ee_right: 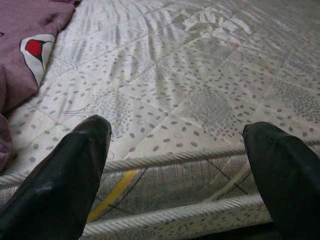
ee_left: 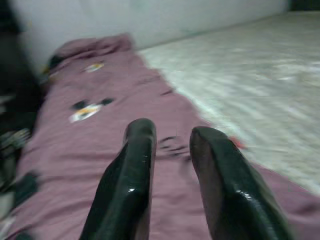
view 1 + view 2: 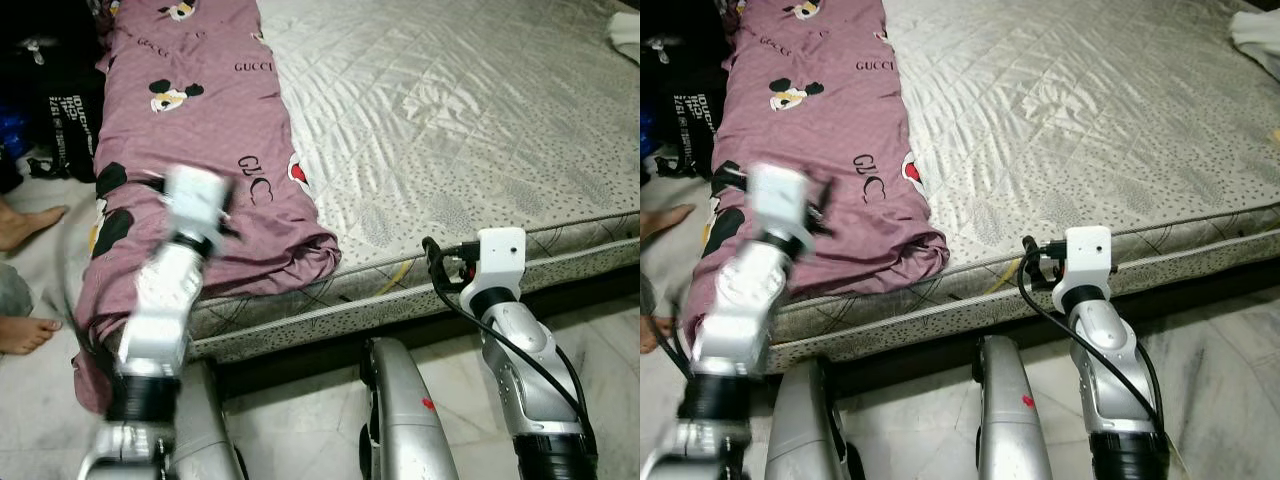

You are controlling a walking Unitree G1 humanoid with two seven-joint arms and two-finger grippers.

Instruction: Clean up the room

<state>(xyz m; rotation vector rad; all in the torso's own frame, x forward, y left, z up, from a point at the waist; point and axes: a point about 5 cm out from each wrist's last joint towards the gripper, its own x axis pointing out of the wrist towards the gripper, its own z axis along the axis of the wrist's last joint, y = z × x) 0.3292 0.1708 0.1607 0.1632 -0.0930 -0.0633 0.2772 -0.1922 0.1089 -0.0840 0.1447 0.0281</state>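
Left tool [image 2: 172, 145]: fingers narrowly apart, holding nothing, over the mauve printed blanket [image 3: 200, 130]; arm blurred at lower left of the head view, so contact with the cloth is uncertain. Right tool [image 1: 175, 150]: fingers wide, empty, at the mattress [image 3: 450, 130] edge, lower right. Blanket: left side of bed, lower end draped over the edge. Bare feet [image 3: 28, 225]: left margin, on the floor.

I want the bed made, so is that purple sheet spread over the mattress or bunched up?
Neither: the purple sheet lies in a mostly flat strip along the mattress's left side, its end hanging over the front edge.
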